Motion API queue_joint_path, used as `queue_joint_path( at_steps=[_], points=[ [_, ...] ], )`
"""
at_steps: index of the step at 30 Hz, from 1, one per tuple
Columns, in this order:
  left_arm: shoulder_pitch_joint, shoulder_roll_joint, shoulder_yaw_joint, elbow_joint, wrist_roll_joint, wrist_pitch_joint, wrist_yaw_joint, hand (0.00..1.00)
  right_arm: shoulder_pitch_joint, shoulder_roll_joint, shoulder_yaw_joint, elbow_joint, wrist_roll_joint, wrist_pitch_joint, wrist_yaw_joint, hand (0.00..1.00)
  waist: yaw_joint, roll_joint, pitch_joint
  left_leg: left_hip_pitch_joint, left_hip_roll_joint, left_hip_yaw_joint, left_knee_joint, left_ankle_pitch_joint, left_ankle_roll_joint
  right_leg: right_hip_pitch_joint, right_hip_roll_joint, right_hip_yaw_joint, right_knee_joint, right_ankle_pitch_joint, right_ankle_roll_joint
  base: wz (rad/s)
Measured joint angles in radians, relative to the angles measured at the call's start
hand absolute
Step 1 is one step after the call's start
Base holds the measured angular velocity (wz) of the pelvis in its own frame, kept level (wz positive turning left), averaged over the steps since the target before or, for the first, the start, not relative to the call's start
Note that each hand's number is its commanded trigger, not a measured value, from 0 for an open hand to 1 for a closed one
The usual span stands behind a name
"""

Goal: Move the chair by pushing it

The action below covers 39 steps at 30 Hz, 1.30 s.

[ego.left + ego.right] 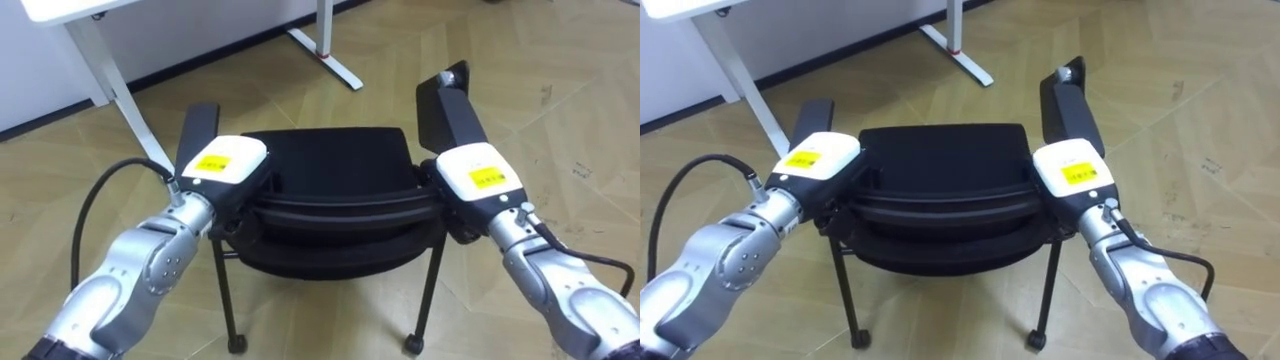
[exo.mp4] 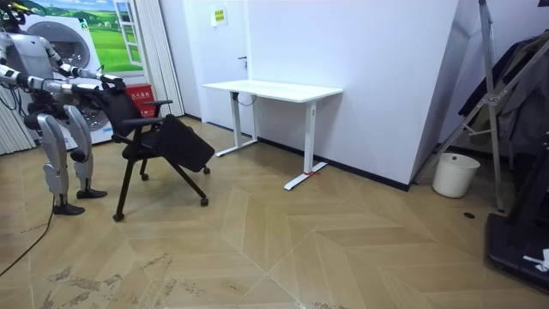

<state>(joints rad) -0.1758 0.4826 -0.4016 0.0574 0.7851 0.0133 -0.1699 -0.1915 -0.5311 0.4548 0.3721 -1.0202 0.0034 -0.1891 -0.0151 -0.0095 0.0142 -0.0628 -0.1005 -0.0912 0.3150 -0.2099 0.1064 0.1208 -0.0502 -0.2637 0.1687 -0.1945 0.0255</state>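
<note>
One white desk (image 2: 273, 88) is standing well beyond the black castored armchair (image 1: 330, 160) on the wood floor (image 1: 560, 80). Left robot hand (image 1: 228, 163) and right robot hand (image 1: 482, 172) are pressing at its backrest ends, fingers hidden, grip unclear.

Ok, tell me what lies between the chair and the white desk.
Only bare wooden floor, seen in the room view, between the chair and the white desk.

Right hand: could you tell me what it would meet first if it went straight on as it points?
The backrest of the chair, directly ahead; the right hand may touch it now, depth unclear.
</note>
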Motion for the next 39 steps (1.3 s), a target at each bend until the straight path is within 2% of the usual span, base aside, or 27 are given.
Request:
queue_joint_path(
  at_steps=[6, 19, 39],
  points=[
    [-0.003, 0.000, -0.005, 0.000, -0.007, 0.003, -0.014, 1.00, 0.019, -0.010, 0.004, -0.003, -0.033, -0.005, -0.052, 1.00, 0.012, 0.016, -0.0017, 0.002, 0.001, -0.001, -0.001, 0.000, 0.000, 0.000, 0.000, -0.010, -0.002, 0.000, 0.001, 0.00],
    [-0.003, 0.000, -0.007, 0.000, -0.005, 0.000, -0.018, 1.00, 0.028, -0.004, -0.004, -0.003, -0.041, -0.005, -0.061, 1.00, 0.011, 0.004, -0.0050, 0.006, 0.001, -0.005, -0.009, 0.000, 0.000, 0.006, 0.001, -0.012, -0.002, 0.000, 0.001, 0.00],
    [-0.004, 0.000, -0.012, 0.000, -0.006, -0.001, -0.019, 1.00, 0.058, -0.002, -0.005, -0.023, -0.046, 0.003, -0.064, 1.00, 0.010, -0.001, -0.0017, 0.008, 0.001, -0.003, -0.012, 0.000, 0.000, 0.011, -0.001, -0.013, -0.001, 0.000, 0.001, 0.00]
  ],
)
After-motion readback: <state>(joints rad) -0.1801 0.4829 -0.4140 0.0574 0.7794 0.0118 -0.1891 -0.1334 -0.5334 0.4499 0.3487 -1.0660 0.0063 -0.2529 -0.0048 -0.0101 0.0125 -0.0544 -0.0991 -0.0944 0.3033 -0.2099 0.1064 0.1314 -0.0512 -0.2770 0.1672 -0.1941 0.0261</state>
